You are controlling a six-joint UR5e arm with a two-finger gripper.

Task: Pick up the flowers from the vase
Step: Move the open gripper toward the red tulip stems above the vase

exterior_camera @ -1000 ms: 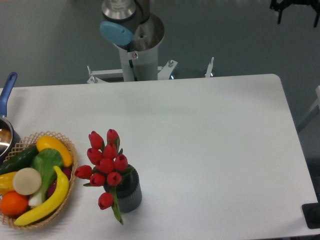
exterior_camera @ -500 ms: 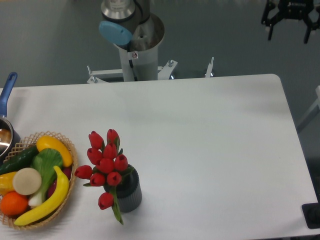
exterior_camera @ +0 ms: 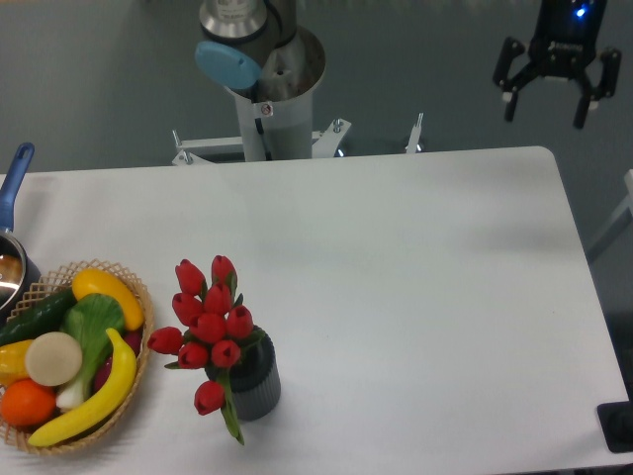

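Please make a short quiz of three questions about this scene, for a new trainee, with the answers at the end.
1. True or false: the tulips stand in the vase.
2. The end effector is: A) shut on the tulips; B) open, far from them at the upper right; C) touching the wicker basket.
3. Which lies nearest the vase: banana, orange or saucepan?

Key:
1. True.
2. B; its fingers are spread and hold nothing.
3. The banana, in the basket left of the vase.
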